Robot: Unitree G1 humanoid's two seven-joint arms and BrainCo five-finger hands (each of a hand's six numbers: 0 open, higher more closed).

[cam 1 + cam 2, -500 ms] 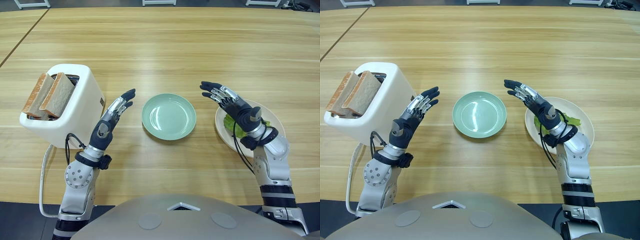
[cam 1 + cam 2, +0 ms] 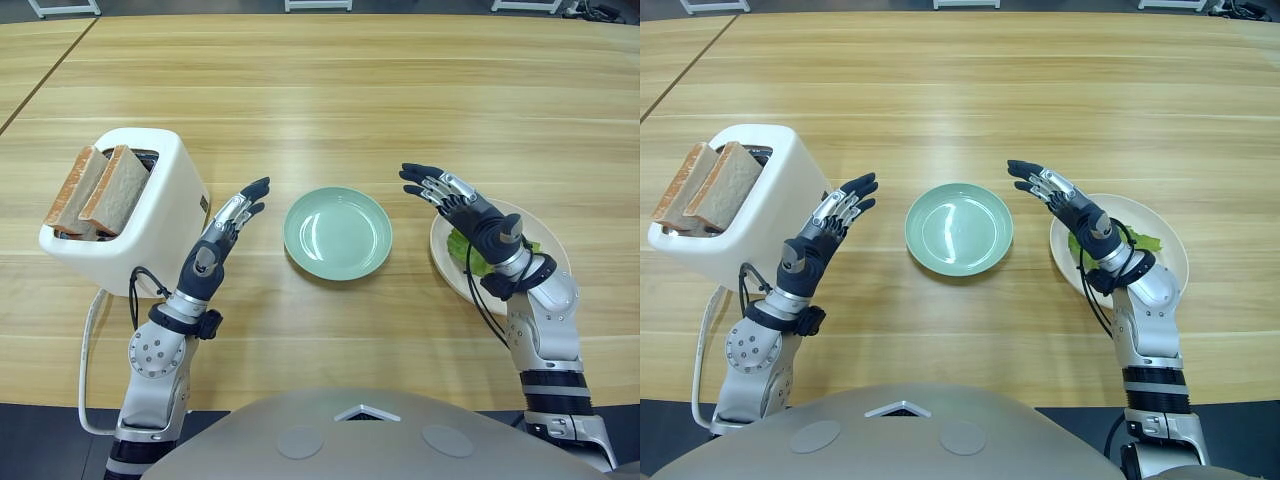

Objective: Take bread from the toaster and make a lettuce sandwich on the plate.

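A white toaster (image 2: 160, 215) stands at the left with two slices of bread (image 2: 98, 188) sticking up from its slots. A pale green plate (image 2: 337, 232) lies bare at the table's middle. A green lettuce leaf (image 2: 470, 250) rests on a cream plate (image 2: 545, 240) at the right. My left hand (image 2: 222, 240) hovers open between the toaster and the green plate, holding nothing. My right hand (image 2: 460, 205) hangs open above the cream plate's left edge, partly covering the lettuce.
The toaster's white cord (image 2: 88, 340) runs down toward the table's near edge at the left. Wooden tabletop (image 2: 350, 90) stretches far back behind the plates.
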